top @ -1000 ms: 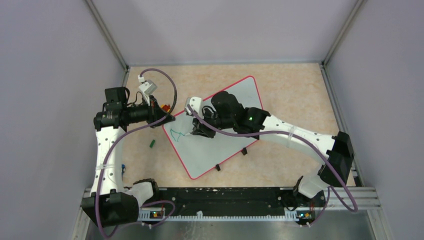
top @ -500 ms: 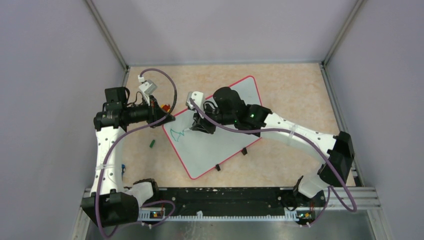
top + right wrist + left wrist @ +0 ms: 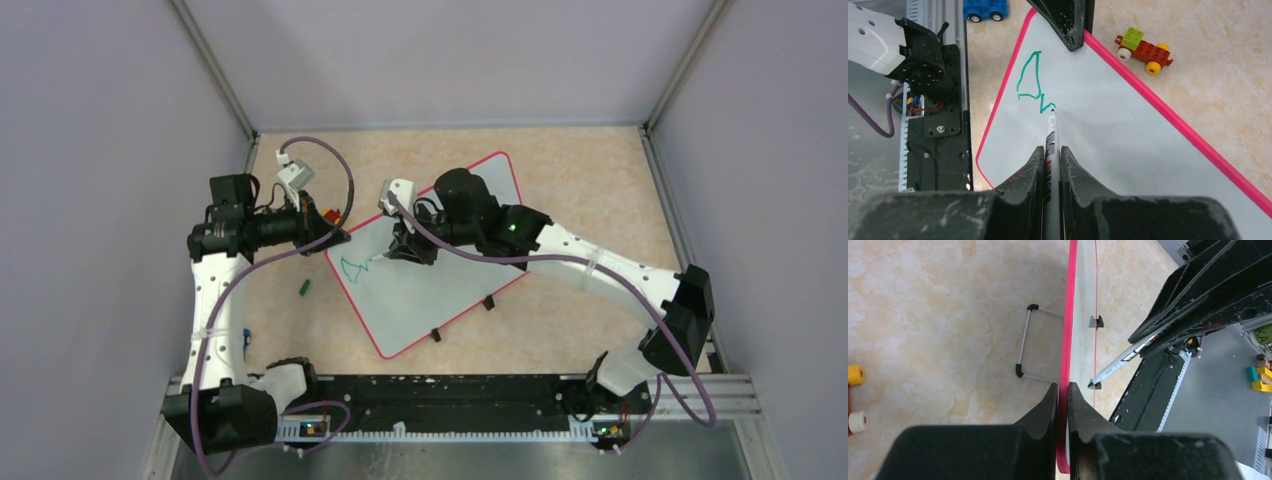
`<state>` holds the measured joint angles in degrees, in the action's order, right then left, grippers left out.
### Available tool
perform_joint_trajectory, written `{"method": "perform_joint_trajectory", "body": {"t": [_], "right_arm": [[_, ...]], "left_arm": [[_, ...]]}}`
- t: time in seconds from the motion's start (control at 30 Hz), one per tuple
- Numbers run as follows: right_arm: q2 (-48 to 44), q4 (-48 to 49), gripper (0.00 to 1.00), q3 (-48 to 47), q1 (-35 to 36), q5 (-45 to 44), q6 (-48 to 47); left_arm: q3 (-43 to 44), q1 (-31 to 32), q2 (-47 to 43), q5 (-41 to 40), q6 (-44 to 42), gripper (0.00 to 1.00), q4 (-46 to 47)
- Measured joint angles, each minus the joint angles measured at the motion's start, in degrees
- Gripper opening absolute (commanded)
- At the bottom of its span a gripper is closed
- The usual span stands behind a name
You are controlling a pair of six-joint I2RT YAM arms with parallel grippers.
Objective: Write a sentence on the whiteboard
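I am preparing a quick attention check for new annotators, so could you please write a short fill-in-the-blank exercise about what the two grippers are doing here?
1. The right gripper is shut on a ____.
2. The left gripper is shut on the red rim of the ____.
3. The handwritten lettering is ____ in colour.
Missing words: marker; whiteboard; green.
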<state>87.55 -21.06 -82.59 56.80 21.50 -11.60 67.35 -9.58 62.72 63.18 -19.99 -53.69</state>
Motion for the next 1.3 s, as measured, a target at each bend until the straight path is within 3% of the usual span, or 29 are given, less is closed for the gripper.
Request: {"method": "perform_joint_trajectory", "body": {"t": [1.3], "right_arm": [[-0.1,0.0,0.00,1.4,-0.5,-0.9,-1.5]], "left_arm": [[-0.4,0.2,-0.5,-0.5,0.0,0.00,0.2]]}}
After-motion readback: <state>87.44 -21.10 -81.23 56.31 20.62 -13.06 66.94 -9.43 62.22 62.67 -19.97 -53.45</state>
